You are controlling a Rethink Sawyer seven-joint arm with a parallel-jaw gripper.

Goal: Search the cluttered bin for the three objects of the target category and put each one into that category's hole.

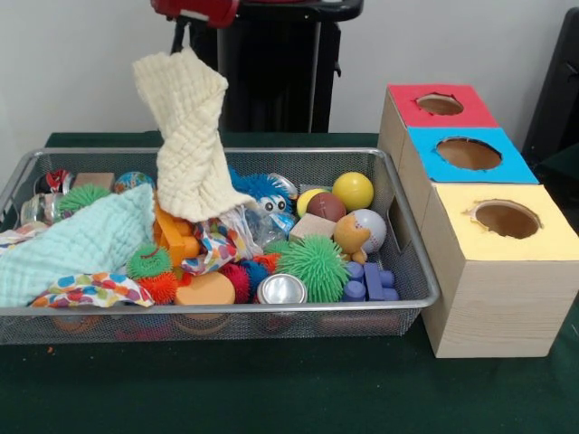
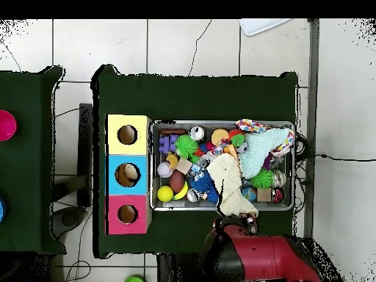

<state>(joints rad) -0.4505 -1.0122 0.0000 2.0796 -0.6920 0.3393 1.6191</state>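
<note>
Dark green cloth covers the table point(image 1: 271, 398), and behind it stands a pale wall with the black pedestal point(image 1: 271, 72) of the robot.

On the left side of the front view sits the cluttered bin point(image 1: 226, 312) of silver wire mesh. At its left end lies a mint-green cloth point(image 1: 81, 244), with a colourful patterned cloth point(image 1: 90, 291) in front of it. A little further right, a cream cloth point(image 1: 190, 136) hangs in the air above the bin — its upper end reaches the red gripper point(image 1: 194, 11) at the top edge, and its lower end touches the toys. The fingers are closed on the cloth.

Below the cream cloth there is an orange block point(image 1: 176, 237), then a silver can point(image 1: 282, 289), a green spiky ball point(image 1: 314, 267) and a yellow ball point(image 1: 353, 191). A small tan-orange plush point(image 1: 351, 237) rests near the right wall of the bin, just beside a white ball point(image 1: 371, 226).

To the right of the bin stands the pale wooden box point(image 1: 488, 298). The hole point(image 1: 440, 104) with the red surround is at its far end — behind the blue hole point(image 1: 468, 153) and the yellow hole point(image 1: 507, 219).
</note>
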